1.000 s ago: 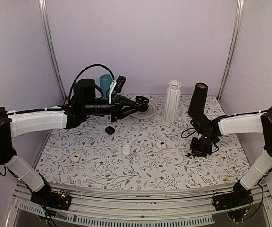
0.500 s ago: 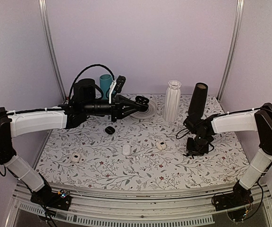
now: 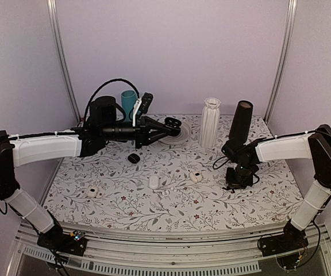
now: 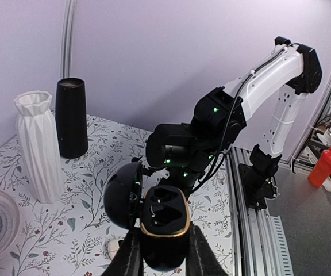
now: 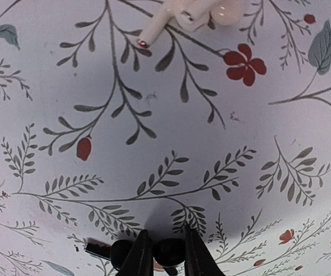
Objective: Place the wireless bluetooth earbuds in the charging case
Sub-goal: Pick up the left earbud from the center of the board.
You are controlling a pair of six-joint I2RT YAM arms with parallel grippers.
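Observation:
My left gripper (image 3: 164, 127) is shut on the black charging case (image 4: 164, 221) and holds it in the air above the back middle of the table, its lid (image 4: 122, 195) swung open to the back and both sockets empty. My right gripper (image 3: 238, 183) points straight down at the table on the right. In the right wrist view its fingers (image 5: 139, 256) press both sides of a glossy black earbud (image 5: 168, 252) that rests on the cloth. A second black earbud (image 5: 118, 253) lies right beside it on the left. A white earbud (image 5: 180, 16) lies at the top edge.
A white ribbed vase (image 3: 210, 122) and a black tube vase (image 3: 240, 122) stand at the back right, and a ringed dish (image 3: 178, 135) sits under the held case. Small white cases (image 3: 153, 181) (image 3: 92, 191) (image 3: 195, 177) and a black case (image 3: 133, 158) lie mid-table. A teal cup (image 3: 129, 100) stands back left.
My right arm has shifted a little to the left and its jaws have closed in on the black earbud. The left arm and the open case have stayed still.

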